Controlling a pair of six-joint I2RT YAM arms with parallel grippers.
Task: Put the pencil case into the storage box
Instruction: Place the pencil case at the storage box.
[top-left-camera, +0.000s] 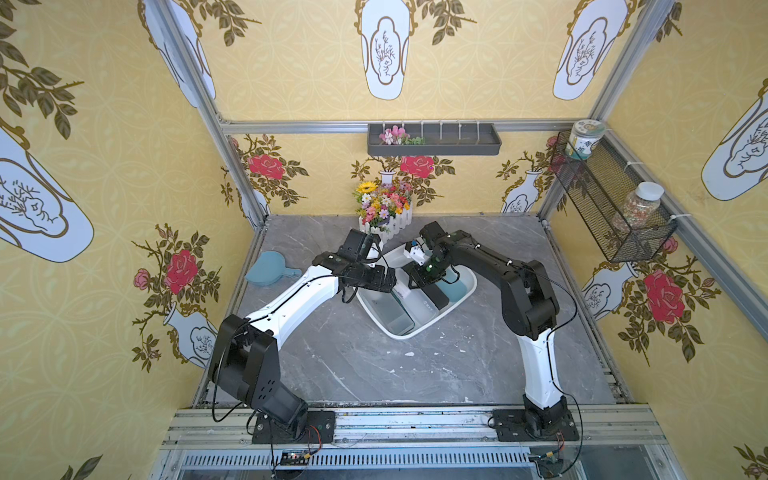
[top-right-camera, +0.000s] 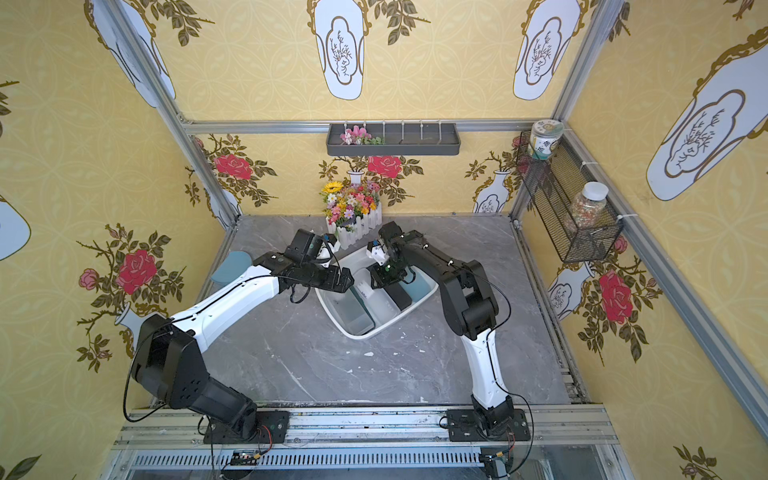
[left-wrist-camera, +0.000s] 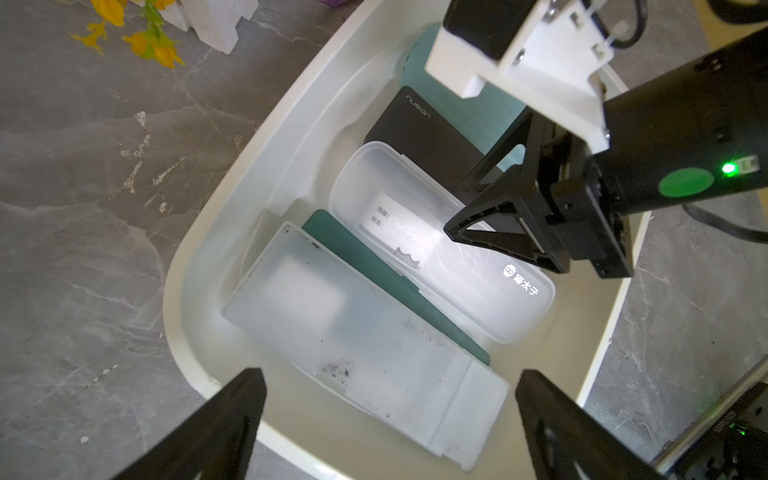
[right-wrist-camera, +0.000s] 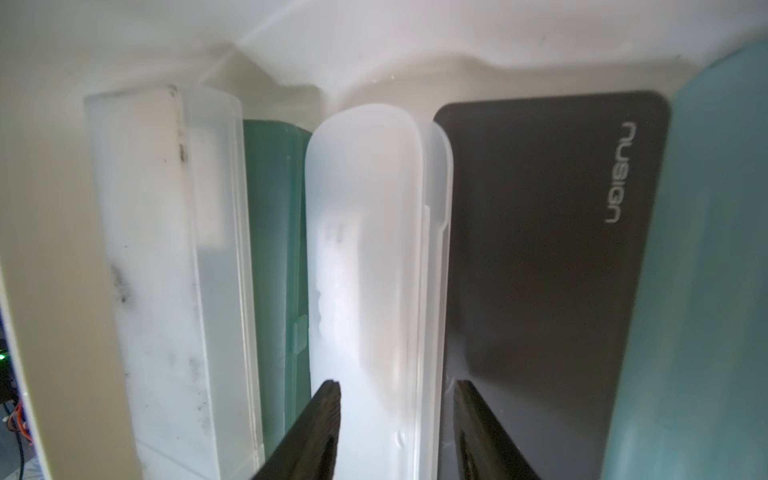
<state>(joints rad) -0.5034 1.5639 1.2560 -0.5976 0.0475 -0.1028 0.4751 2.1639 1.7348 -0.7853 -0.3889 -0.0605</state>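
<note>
As I look in from the rail where both arms are bolted, the grey marbled surface (top-left-camera: 374, 374) comes first, and on it, set at an angle near the middle, stands the white storage box (top-left-camera: 400, 336). My left hand (left-wrist-camera: 388, 374) hangs over the box's near end with its fingers spread wide and nothing between them. Under it lies a frosted rectangular case (left-wrist-camera: 353, 345), smudged with dark specks. Past that, side by side along the box, I see a dark green case (right-wrist-camera: 274, 228), then the pencil case (right-wrist-camera: 365, 249), rounded and milky clear. After it come a black case (right-wrist-camera: 540, 249) with grey lettering and a teal case (right-wrist-camera: 715, 249), last in the row. The pencil case is inside the box, between the green and black ones and overlapping both. My right hand (right-wrist-camera: 397, 386) is down in the box and closing on it, one finger at each long side. Off to the left on the surface lies a blue paddle-shaped item (top-left-camera: 270, 268). Farther back stands a bunch of artificial flowers (top-left-camera: 384, 208) behind a small white picket fence, just beside the box's far corner. On the back wall hangs a dark grey divided tray (top-left-camera: 434, 143).
</note>
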